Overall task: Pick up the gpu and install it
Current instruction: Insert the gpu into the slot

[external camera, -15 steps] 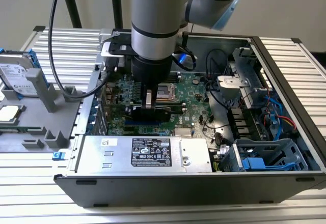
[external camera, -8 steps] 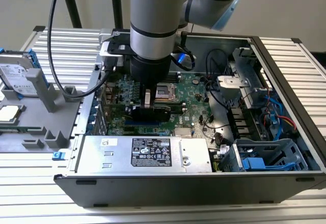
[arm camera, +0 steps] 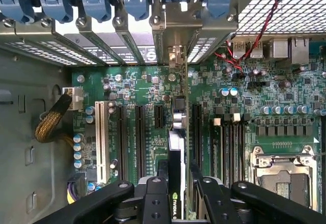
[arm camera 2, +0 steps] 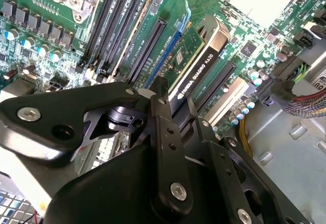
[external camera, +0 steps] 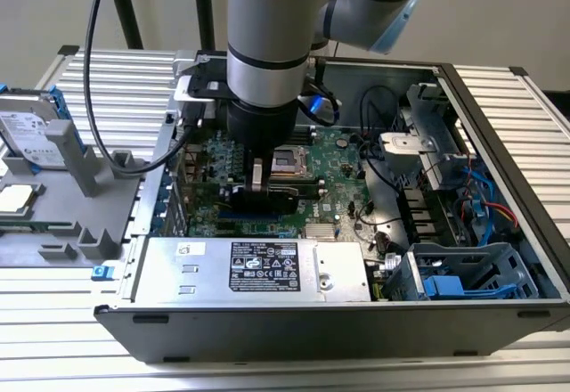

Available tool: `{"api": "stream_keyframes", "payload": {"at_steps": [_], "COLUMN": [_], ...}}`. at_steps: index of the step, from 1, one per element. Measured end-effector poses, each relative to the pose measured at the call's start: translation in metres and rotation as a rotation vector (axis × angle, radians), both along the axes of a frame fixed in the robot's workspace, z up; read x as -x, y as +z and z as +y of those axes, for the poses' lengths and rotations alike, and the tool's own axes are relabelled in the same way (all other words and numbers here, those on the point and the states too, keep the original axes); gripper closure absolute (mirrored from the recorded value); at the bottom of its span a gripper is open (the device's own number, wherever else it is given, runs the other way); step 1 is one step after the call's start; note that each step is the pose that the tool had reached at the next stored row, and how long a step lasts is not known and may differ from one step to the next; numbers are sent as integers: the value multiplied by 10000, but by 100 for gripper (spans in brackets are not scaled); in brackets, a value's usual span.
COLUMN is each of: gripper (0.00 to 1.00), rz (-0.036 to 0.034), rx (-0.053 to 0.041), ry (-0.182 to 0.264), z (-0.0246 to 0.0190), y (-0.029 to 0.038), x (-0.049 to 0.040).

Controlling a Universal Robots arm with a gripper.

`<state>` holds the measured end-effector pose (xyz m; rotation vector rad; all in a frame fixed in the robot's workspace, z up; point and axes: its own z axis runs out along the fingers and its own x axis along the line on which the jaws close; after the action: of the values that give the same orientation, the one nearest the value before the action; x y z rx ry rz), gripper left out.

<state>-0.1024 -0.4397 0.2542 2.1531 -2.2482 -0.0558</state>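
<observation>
The black two-fingered gripper (arm camera 2: 170, 114) is clamped on the gpu (arm camera 2: 196, 63), a flat green card with black cover, held edge-down just below the fingers over the green motherboard (arm camera: 137, 89), and any tilt risks it jamming beside its slot

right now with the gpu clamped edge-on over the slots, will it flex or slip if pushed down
Probably stiff: the gpu is a flat board with a hard black cover. It may tilt, since the gripper holds only its thin top edge. Likely fragile: bare components show beside the cover.

Exterior view high, angled down into open case (external camera: 499, 98), both wrist views close above motherboard (arm camera: 137, 89).
</observation>
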Motion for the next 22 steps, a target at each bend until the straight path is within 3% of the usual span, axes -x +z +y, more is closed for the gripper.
{"api": "stream_keyframes", "payload": {"at_steps": [9, 14, 22], "gripper": [100, 100, 100], "rz": [-7, 2, 2], "rx": [-8, -6, -3], "ry": [2, 2, 3], "z": [-3, -52, -48], "y": [-9, -8, -36], "x": [-1, -1, -2]}}
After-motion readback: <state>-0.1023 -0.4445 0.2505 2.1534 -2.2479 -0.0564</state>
